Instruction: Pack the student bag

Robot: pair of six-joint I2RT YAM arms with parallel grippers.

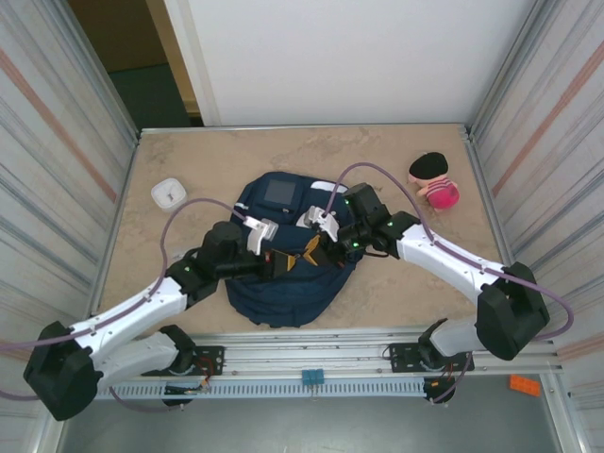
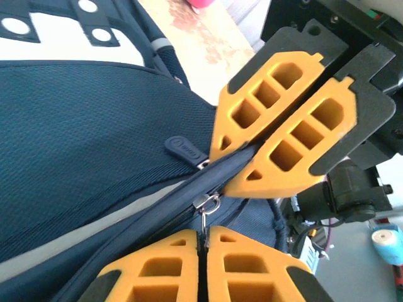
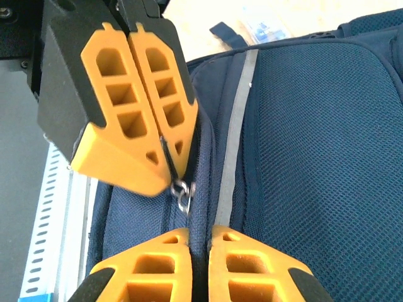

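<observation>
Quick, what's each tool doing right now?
The left tool is closed, pinching the zipper pull of the backpack.
The right tool is closed, gripping the backpack's fabric along the zipper.

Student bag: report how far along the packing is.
Done: both grippers sit on the student bag. In hand: left gripper shut on the zipper pull, right gripper pinching fabric beside it. Left: seemingly all packing; the pink toy and white box lie outside it.

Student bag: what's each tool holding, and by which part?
Left tool pinches the zipper pull; right tool pinches the student bag by its fabric beside the zipper.
</observation>
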